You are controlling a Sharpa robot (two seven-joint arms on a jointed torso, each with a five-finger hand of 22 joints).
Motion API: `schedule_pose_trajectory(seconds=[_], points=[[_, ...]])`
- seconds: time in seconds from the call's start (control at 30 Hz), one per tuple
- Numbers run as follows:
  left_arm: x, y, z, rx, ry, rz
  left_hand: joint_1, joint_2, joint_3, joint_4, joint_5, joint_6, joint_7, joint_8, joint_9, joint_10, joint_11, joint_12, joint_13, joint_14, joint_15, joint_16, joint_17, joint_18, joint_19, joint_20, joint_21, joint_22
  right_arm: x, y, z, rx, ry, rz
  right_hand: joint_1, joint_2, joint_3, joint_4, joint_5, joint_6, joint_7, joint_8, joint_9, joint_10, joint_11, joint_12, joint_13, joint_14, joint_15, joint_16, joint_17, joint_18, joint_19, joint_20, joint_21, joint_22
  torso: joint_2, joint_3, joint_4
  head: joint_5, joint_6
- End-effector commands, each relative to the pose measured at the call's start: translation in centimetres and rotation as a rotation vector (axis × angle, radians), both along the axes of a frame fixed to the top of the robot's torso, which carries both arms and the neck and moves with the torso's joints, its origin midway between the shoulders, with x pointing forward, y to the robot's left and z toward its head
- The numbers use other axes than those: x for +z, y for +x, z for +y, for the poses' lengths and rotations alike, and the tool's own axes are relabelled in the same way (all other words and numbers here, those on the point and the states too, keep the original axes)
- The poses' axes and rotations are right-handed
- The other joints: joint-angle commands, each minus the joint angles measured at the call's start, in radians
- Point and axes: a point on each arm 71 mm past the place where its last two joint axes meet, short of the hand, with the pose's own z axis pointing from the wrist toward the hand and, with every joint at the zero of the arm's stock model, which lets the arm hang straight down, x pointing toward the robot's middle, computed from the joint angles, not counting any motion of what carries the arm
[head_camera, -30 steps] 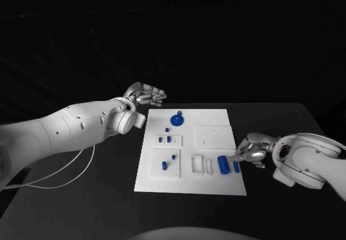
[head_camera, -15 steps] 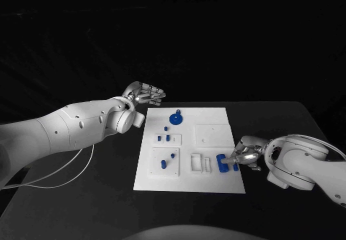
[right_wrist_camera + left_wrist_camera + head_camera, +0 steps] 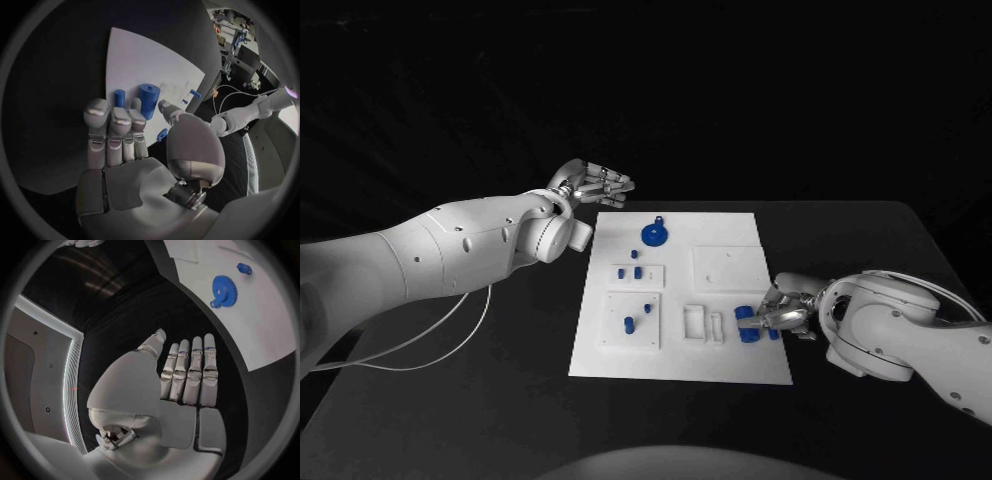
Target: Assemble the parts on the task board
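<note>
Centrally, the task board (image 3: 678,300), a flat white rectangular plate, lies on the matte black table (image 3: 516,400). Taking the board's centre as the clock's hub in the head view, a raised white tile with two short blue pegs (image 3: 636,274) sits at about 10 o'clock; a larger square tile at 8 o'clock carries two small blue oblong pieces (image 3: 638,317); a plain white rectangular tile (image 3: 728,267) lies at 2 o'clock; and a pair of narrow white rectangular frames (image 3: 702,323), open in the middle, lies near 5 o'clock. A round blue toothed gear (image 3: 653,237) with a small tab rests flat at 12 o'clock, its teeth evident in the left wrist view (image 3: 225,288). At 4 o'clock a smooth blue cylinder (image 3: 746,325) lies beside a slimmer blue bar (image 3: 772,333). The right hand (image 3: 788,312), metallic silver, sits at the board's 4 o'clock edge with its thumb and bent fingers about the cylinder (image 3: 149,100); whether they touch it cannot be told. The left hand (image 3: 593,185) hovers off the board at 11 o'clock, fingers extended and close together, holding nothing.
</note>
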Motion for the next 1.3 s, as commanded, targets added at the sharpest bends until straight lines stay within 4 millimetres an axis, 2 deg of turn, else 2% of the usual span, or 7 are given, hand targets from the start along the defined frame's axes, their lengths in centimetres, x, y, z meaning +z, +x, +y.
schedule_pose_trajectory(seconds=[0.03,0.37,0.63,0.73,0.8,1.1,1.3], points=[[-0.1,0.0,-0.3,-0.014,-0.013,0.005,-0.006,0.000,-0.001,0.004,-0.007,-0.006,0.001,0.000,0.000,-0.003,0.004,-0.003,-0.001,0.000,0.006,-0.003,0.001,0.011,0.002,0.002,-0.003,-0.001,-0.3,0.1,0.1,0.020,-0.060,-0.022,-0.013,0.002,0.000,0.008,-0.007,-0.005,0.002,-0.001,0.001,0.007,0.001,0.005,0.002,0.005,-0.001,0.006,0.002,-0.001,0.056,-0.005,0.006,0.001,0.000,-0.0002,0.0004,0.001,-0.001],[-0.2,0.0,-0.4,-0.026,-0.016,0.019,-0.012,0.002,-0.009,0.014,-0.008,-0.008,0.001,0.000,0.000,-0.005,0.005,-0.003,0.000,-0.004,0.008,-0.003,0.001,0.010,0.001,0.004,-0.006,-0.005,-2.0,0.2,0.5,0.023,-0.077,0.020,-0.013,0.000,-0.004,0.023,-0.008,-0.004,0.001,-0.001,0.002,0.008,0.000,0.005,0.005,0.005,-0.002,0.008,0.010,-0.003,0.055,-0.006,0.011,0.006,0.000,-0.0019,0.0010,0.003,-0.006],[-0.2,0.0,-0.4,-0.030,-0.017,0.024,-0.013,0.003,-0.013,0.016,-0.008,-0.008,0.001,0.000,0.001,-0.006,0.005,-0.003,0.000,-0.005,0.008,-0.003,0.002,0.010,0.001,0.004,-0.008,-0.008,-2.9,0.1,0.8,0.028,-0.082,0.051,-0.007,0.009,0.021,-0.012,0.015,-0.005,0.001,-0.001,0.002,0.007,0.001,0.006,0.005,0.006,-0.001,0.007,0.012,-0.002,0.055,-0.004,0.012,0.009,0.000,-0.0028,0.0007,0.003,-0.005],[-0.2,0.0,-0.4,-0.030,-0.017,0.024,-0.013,0.003,-0.013,0.016,-0.008,-0.008,0.001,0.000,0.001,-0.006,0.005,-0.003,0.000,-0.005,0.008,-0.003,0.002,0.010,0.001,0.004,-0.008,-0.008,-3.0,0.0,0.9,0.027,-0.079,0.052,0.006,0.019,0.046,-0.030,0.072,-0.005,-0.002,-0.002,-0.001,0.007,-0.002,0.006,0.005,0.006,-0.002,0.007,0.012,-0.003,0.055,-0.004,0.011,0.009,-0.001,-0.0023,0.0000,0.004,-0.006],[-0.2,0.0,-0.4,-0.031,-0.017,0.025,-0.013,0.003,-0.013,0.016,-0.008,-0.008,0.001,0.000,0.001,-0.006,0.005,-0.003,0.000,-0.005,0.008,-0.003,0.002,0.010,0.001,0.004,-0.008,-0.008,-2.9,0.0,0.9,0.023,-0.072,0.046,0.001,0.029,0.125,-0.080,0.116,-0.003,-0.008,-0.001,-0.009,0.007,-0.005,0.006,0.005,0.006,-0.005,0.006,0.013,-0.006,0.055,-0.008,0.011,0.010,0.000,-0.0015,-0.0001,0.005,-0.004],[-0.2,0.0,-0.4,-0.030,-0.017,0.026,-0.013,0.003,-0.013,0.016,-0.008,-0.008,0.001,0.000,0.001,-0.006,0.005,-0.003,0.000,-0.005,0.008,-0.003,0.002,0.010,0.001,0.004,-0.008,-0.008,-2.4,-0.6,1.4,-0.004,0.002,0.042,-0.028,0.062,0.202,-0.194,0.309,-0.001,-0.014,0.000,0.001,0.007,-0.012,0.001,0.001,0.007,-0.010,0.006,0.014,-0.010,0.056,-0.013,0.013,0.013,0.000,-0.0007,-0.0013,0.006,-0.003],[-0.2,0.0,-0.4,-0.030,-0.016,0.028,-0.011,0.006,-0.017,0.019,-0.008,-0.008,0.000,0.000,0.001,-0.005,0.005,-0.003,0.000,-0.005,0.008,-0.003,0.002,0.010,0.003,0.004,-0.010,-0.012,-1.3,-0.7,1.9,-0.022,0.067,0.049,-0.048,0.074,0.214,-0.233,0.361,-0.003,-0.014,0.000,0.007,0.007,-0.013,0.001,0.001,0.007,-0.010,0.006,0.014,-0.010,0.056,-0.013,0.014,0.015,0.000,-0.0004,-0.0021,0.005,-0.002]])
